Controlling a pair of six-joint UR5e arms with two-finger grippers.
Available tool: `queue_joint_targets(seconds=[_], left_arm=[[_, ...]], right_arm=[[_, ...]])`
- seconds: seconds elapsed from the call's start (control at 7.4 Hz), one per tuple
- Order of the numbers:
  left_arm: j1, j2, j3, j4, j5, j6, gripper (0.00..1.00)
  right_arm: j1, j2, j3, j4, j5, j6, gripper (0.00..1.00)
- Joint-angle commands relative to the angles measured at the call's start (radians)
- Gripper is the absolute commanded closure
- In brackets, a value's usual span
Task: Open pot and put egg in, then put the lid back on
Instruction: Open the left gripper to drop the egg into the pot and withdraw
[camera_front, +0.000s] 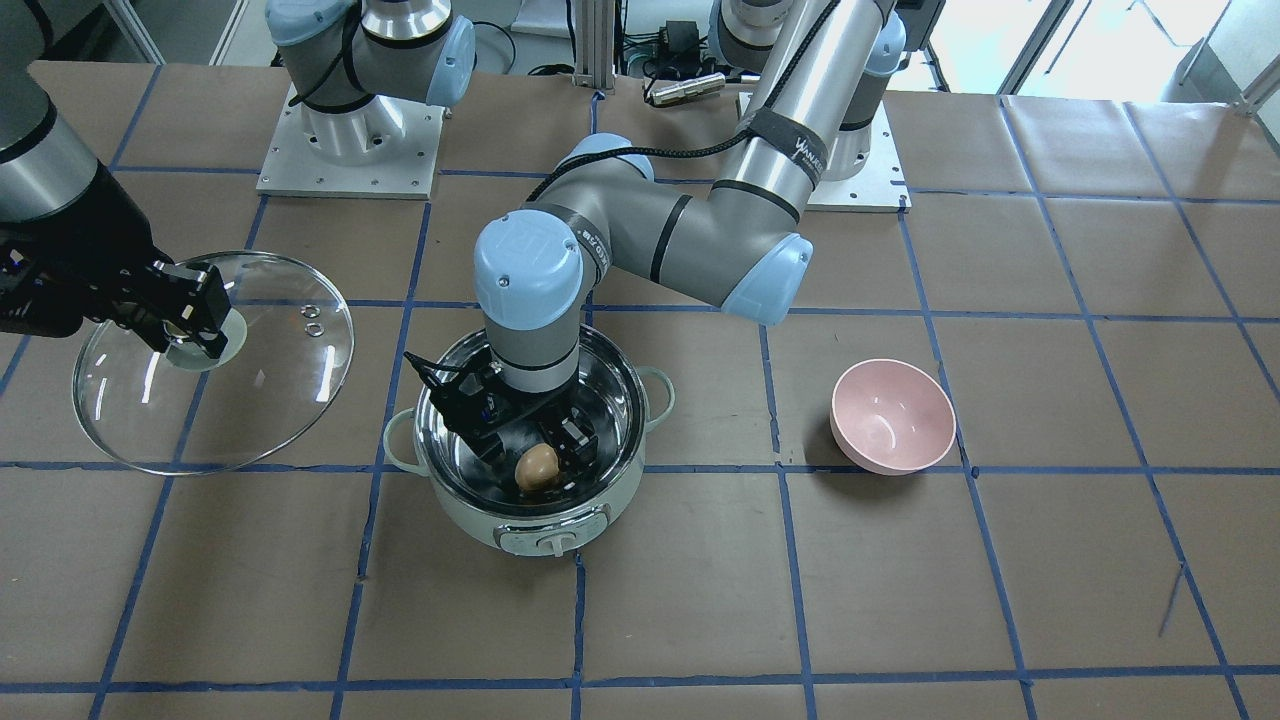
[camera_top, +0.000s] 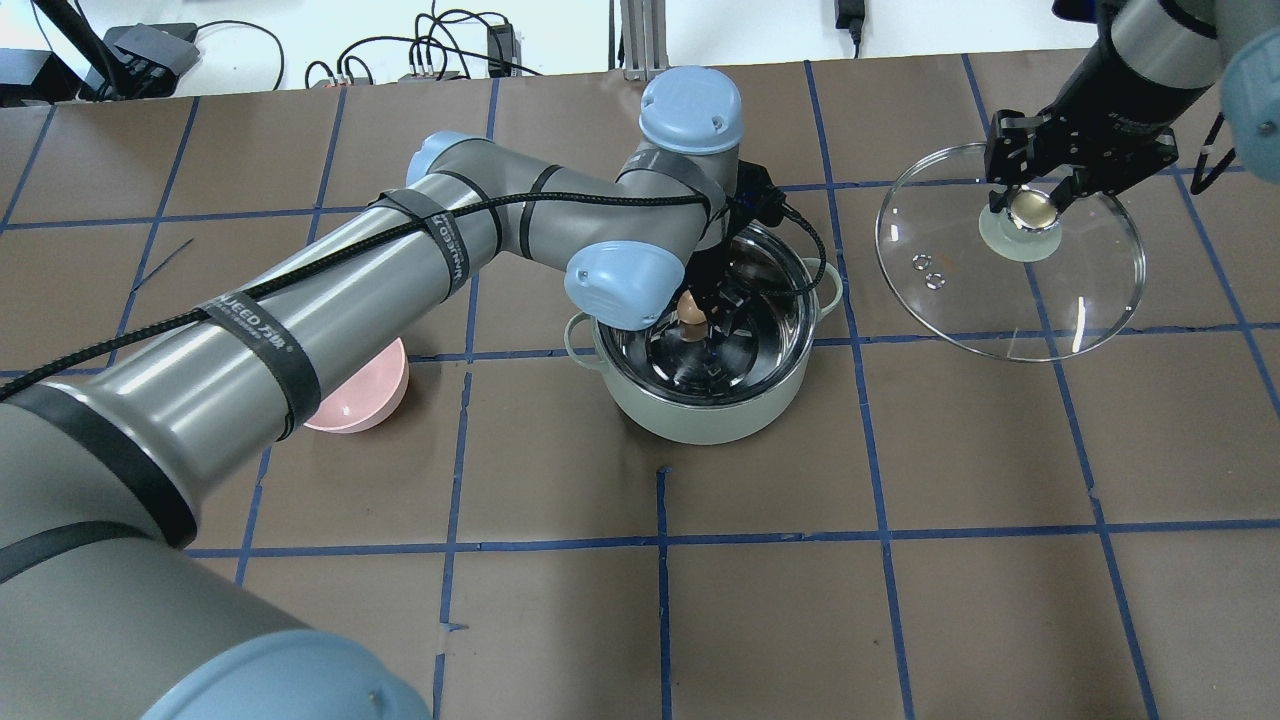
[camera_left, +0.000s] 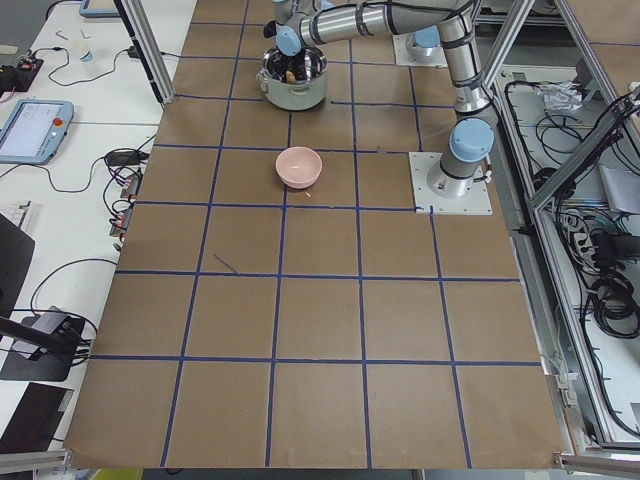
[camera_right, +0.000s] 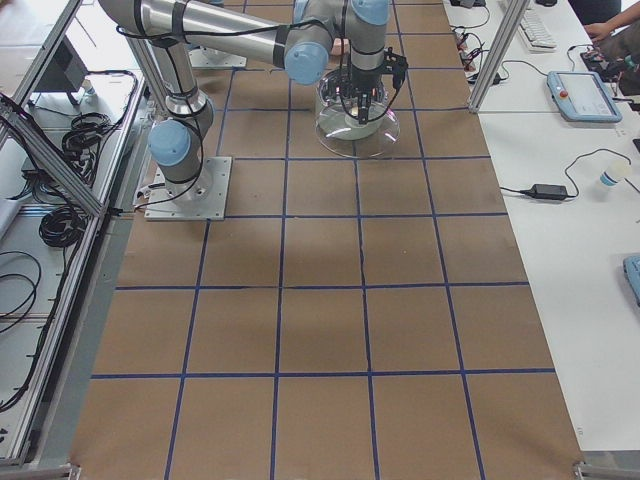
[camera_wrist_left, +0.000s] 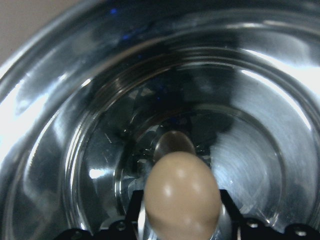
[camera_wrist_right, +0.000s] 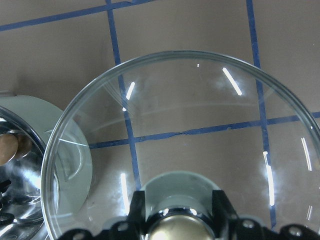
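The mint-green pot (camera_front: 520, 525) stands open in the middle of the table, its steel inside showing. My left gripper (camera_front: 535, 452) reaches down into it and is opening to let go of the light-brown egg (camera_front: 537, 467), low in the pot. The left wrist view shows the egg (camera_wrist_left: 182, 195) between the fingers, with its reflection below in the pot (camera_wrist_left: 75, 125). My right gripper (camera_front: 195, 320) is shut on the knob of the clear glass lid (camera_front: 270, 370) and holds it off to the pot's side. From overhead, the lid (camera_top: 1050, 300) is right of the pot (camera_top: 700, 410).
An empty pink bowl (camera_front: 892, 415) stands on the table on the pot's other side, partly under my left arm from overhead (camera_top: 360, 395). The brown table has blue tape grid lines. Both arm bases stand at the robot's edge.
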Motion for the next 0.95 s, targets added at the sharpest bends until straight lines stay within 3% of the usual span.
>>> queue_joint_targets(seconds=[0.0,0.54,0.81], left_arm=[[0.023,0.135,-0.017,-0.138,-0.012,-0.015,0.09],[0.259,0.464,0.007,-0.466,0.004,-0.095,0.03],[0.324,0.543,-0.025,-0.579,0.059,-0.215,0.03]], right_arm=[[0.005,-0.003,0.0,0.0,0.0,0.003,0.68],[0.098,0.004,0.023,-0.015,0.042,0.101,0.68],[0.21,0.009,0.023,-0.034,0.042,0.265,0.68]])
